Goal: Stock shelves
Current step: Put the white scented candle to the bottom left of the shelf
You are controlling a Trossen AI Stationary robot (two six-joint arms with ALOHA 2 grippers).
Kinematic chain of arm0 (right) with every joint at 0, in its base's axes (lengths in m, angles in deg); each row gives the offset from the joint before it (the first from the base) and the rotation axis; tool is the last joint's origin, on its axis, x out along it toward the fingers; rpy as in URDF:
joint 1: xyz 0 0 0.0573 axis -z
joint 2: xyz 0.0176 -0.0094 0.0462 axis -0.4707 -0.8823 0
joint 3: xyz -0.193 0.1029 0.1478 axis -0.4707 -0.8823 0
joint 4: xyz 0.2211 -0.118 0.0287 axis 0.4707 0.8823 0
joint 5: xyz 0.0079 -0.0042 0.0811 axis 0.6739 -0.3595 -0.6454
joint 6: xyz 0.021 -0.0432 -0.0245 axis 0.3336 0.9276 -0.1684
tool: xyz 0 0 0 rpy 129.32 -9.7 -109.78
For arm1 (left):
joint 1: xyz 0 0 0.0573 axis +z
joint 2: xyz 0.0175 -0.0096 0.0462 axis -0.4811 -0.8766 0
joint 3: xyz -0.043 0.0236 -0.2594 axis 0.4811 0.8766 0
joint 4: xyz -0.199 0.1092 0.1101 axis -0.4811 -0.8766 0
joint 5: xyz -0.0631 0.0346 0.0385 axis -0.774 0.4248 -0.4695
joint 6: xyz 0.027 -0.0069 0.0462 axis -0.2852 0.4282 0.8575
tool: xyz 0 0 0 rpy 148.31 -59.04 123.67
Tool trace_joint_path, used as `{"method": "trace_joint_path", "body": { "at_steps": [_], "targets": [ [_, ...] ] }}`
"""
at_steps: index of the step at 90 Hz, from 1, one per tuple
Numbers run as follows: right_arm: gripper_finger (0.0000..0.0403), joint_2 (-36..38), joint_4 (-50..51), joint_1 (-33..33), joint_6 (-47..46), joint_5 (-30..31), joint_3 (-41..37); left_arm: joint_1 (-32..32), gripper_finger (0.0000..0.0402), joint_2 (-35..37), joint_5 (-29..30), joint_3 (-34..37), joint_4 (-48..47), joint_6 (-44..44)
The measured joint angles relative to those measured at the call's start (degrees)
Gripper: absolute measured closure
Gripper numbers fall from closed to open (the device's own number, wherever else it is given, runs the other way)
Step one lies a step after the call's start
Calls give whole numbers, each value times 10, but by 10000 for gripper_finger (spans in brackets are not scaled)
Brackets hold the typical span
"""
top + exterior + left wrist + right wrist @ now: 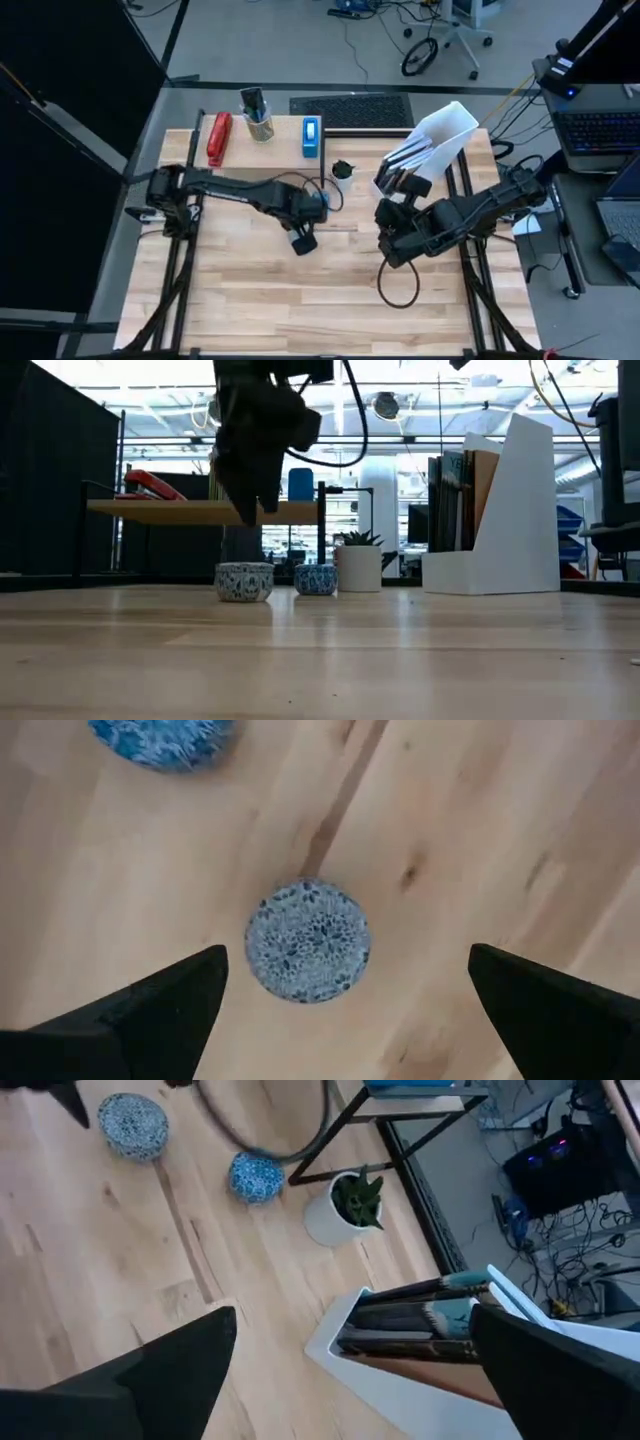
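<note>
Under your left gripper (345,1010), whose fingers stood wide apart and empty, a patterned blue-and-white bowl (307,941) sat on the bare tabletop (300,310), with a second blue bowl (160,740) just beyond it; neither had reached a shelf, so I judged the stocking only partly done. Your right gripper (350,1370) hovered a little farther off, its fingers likewise spread around nothing, facing the white file holder (400,1380), which already held upright books or folders. Farther back, the plank shelf (200,511) carried a red stapler (218,138), a pen cup (258,118) and a blue box (312,137), while a small potted plant (359,560) sat on the tabletop between shelf and holder. You could see from the low view that both bowls rested on the tabletop in front of the shelf, below its plank; the high view hid them behind the left arm but gave you the shelf's contents from above.
</note>
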Motion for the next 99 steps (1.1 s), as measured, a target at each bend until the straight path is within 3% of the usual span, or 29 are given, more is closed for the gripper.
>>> {"method": "trace_joint_path", "body": {
  "at_steps": [35, 99],
  "targets": [
    [19, 0, 1, -26, -7, -1, 0, -4, 2, -19, 28, 1, -2, -15],
    [18, 0, -4, -33, -30, -1, 0, 4, 13, -19, 27, 109, 90, -46]
  ]
}}
